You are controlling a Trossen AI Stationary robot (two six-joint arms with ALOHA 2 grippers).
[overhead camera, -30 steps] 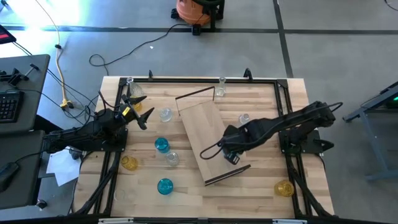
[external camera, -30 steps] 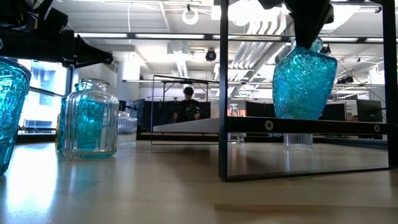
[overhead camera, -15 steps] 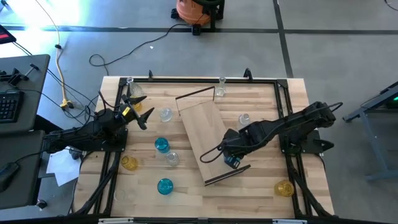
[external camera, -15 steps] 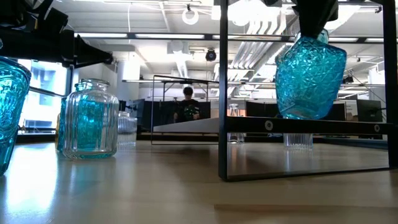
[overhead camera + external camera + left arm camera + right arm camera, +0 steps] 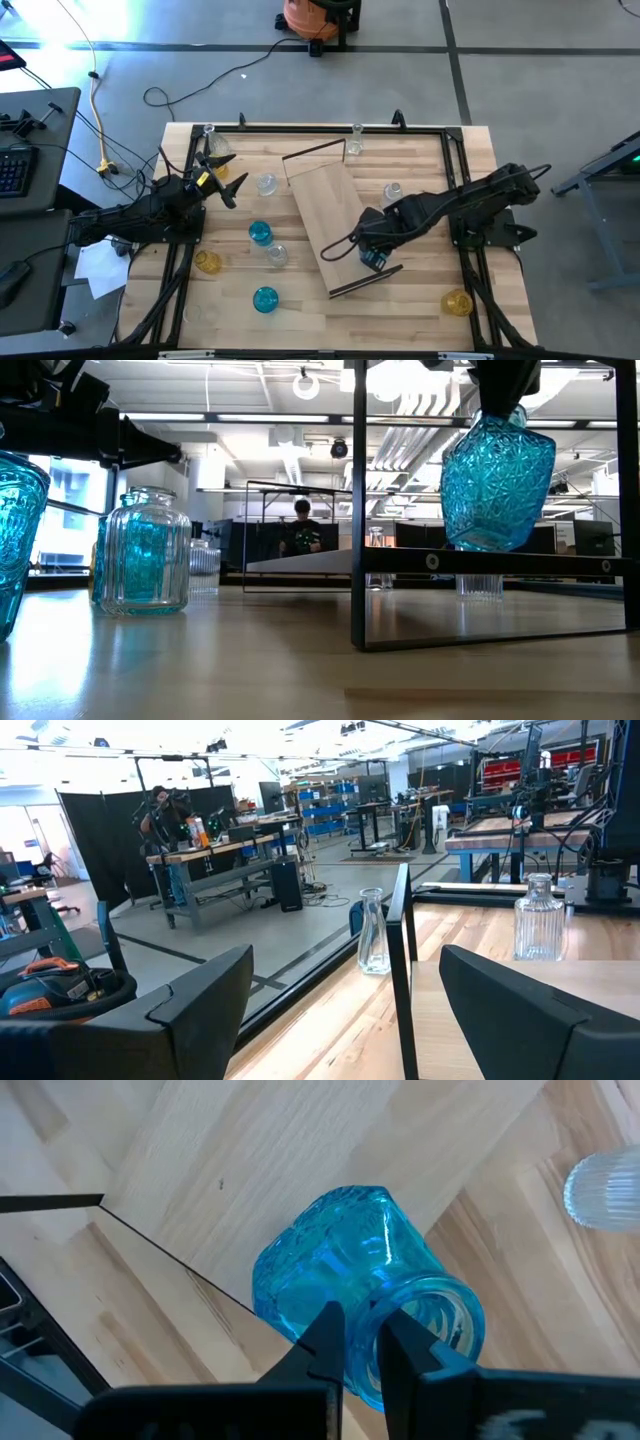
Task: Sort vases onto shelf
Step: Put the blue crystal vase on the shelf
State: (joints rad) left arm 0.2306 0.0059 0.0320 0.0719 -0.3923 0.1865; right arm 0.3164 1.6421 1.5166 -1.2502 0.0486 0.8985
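Note:
My right gripper (image 5: 372, 256) hangs over the near end of the shelf (image 5: 335, 222), a light-wood plank lying askew on the table, and is shut on a blue vase (image 5: 497, 485). My left gripper (image 5: 226, 178) waits open at the table's left rear, holding nothing. Other vases stand on the tabletop on their bases: blue ones (image 5: 260, 233) (image 5: 265, 299), amber ones (image 5: 207, 262) (image 5: 457, 302), and clear ones (image 5: 266, 184) (image 5: 277, 254) (image 5: 392, 191). My right gripper pinches the blue vase's mouth rim (image 5: 362, 1342), one finger (image 5: 405, 1348) inside the opening and the other (image 5: 326, 1342) outside the neck. The fingers come from above, pointing steeply down. The vase hangs tilted below them, over the shelf's near end; whether its bottom touches the plank, I cannot tell.
Dark metal rims (image 5: 365, 280) (image 5: 315, 152) stand up at both short ends of the shelf. Two more clear vases (image 5: 355, 140) (image 5: 209, 133) stand at the table's far edge. A black frame (image 5: 330, 129) borders the table. Bare plank lies beyond the held vase.
The blue vase has tipped a little in my right gripper's hold, from nearly upright to leaning, while the gripper itself stays over the shelf's near end and remains shut on it.

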